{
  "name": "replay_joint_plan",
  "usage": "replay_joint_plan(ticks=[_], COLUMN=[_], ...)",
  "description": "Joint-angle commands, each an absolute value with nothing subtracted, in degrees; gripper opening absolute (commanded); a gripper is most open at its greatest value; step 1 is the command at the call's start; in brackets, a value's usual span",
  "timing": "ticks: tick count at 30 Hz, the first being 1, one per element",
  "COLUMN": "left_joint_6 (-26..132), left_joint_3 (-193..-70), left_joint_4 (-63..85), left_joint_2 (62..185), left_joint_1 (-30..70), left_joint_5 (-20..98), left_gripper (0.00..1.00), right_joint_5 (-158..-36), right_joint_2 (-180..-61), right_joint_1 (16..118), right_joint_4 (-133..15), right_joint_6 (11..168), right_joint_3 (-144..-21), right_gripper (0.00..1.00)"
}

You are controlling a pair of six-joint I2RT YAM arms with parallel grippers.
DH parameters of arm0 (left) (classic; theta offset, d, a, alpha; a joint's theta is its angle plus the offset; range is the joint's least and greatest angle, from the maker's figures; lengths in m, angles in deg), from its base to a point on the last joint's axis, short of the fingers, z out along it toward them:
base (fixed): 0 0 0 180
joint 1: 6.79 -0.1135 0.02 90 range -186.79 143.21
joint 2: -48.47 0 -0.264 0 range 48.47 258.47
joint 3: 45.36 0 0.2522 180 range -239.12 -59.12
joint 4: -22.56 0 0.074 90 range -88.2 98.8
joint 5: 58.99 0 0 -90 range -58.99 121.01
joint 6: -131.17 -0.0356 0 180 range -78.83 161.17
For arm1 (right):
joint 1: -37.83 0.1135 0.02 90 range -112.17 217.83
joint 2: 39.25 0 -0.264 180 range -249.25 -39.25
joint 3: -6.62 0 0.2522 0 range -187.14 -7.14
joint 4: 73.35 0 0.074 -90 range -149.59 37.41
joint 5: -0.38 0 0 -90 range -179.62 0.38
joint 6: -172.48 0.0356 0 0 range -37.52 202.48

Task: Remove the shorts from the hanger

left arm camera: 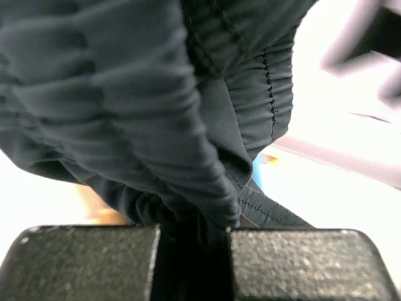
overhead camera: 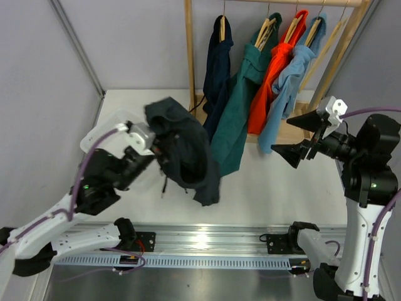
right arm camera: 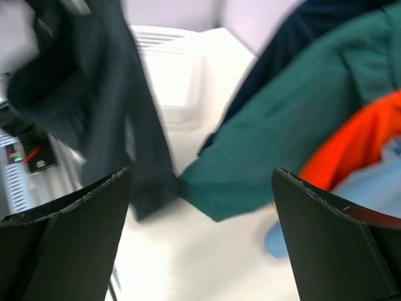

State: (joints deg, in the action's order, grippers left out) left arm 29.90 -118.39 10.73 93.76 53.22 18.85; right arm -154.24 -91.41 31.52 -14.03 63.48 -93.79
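Top external: shorts (overhead camera: pixel 186 150) are clenched aloft in the left tool (left arm camera: pixel 193 254), seemingly to hang free; right tool (overhead camera: pixel 299 137) is spread, released.

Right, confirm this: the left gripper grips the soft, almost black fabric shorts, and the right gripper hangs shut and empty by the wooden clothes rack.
Wrong on one count: the right gripper is wide open, not shut; the right wrist view shows it. It is empty by the rack, and the left gripper does grip the shorts.
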Motion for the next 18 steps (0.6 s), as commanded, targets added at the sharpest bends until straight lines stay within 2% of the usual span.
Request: replay_joint_plan(ticks=[1, 4, 8, 13, 18], left_joint_6=[19.6, 14.9, 12.6, 16.8, 21.7], left_joint_3=[-126.4, -133.4, -137.2, -140.9, -147.8], left_joint_4=[-2.0, -2.2, -0.5, -0.5, 0.6], left_joint_2=[92.0, 93.1, 95.8, 100.7, 108.2], left_joint_1=[48.8, 42.8, 33.8, 22.2, 16.6], left_joint_5=[5.0, -2.0, -3.6, 5.5, 9.0], left_gripper=[0.0, 0.0, 0.0, 0.0, 0.0], right_joint_5=[-147.5, -147.2, -146.3, -147.2, -149.2], right_joint_2=[-89.6, -87.5, -85.6, -83.9, -82.6], right_joint_1=[28.9, 27.3, 26.3, 24.6, 24.0], right_joint_4=[-17.0, -18.1, -18.3, -19.1, -18.7], right_joint_6=[64.7, 64.0, 62.3, 61.0, 56.4], right_joint_3=[-86.4, -79.9, -73.4, -66.7, -61.2], right_gripper=[0.99, 1.0, 0.99, 1.0, 0.99])
